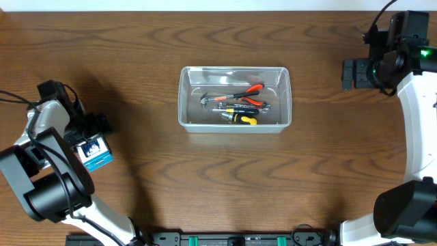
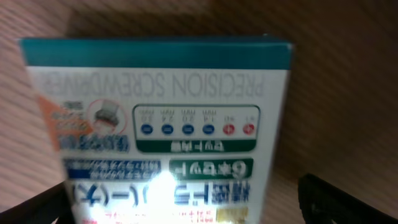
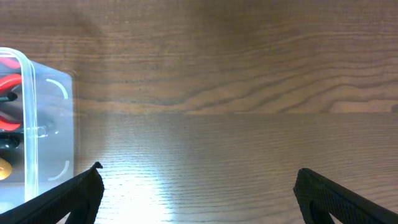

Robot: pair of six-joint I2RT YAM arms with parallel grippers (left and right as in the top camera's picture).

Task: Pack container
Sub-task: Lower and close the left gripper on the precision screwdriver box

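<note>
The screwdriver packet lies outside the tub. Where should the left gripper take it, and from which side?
Probably grip the packet across its two long edges, from straight above: it lies flat, face up, on the table, and the open left gripper spans its width.

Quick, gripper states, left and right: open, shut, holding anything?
Left gripper: open over the screwdriver packet, not clamped on it.
Right gripper: open, empty, over the table beside the container.

Card packet [image 2: 155, 124] just ahead of the left claw [image 2: 186, 208], "PRECISION SCREWDRIVER" printed upside down across its white face, Japanese lettering nearer the claw too blurred to read
</note>
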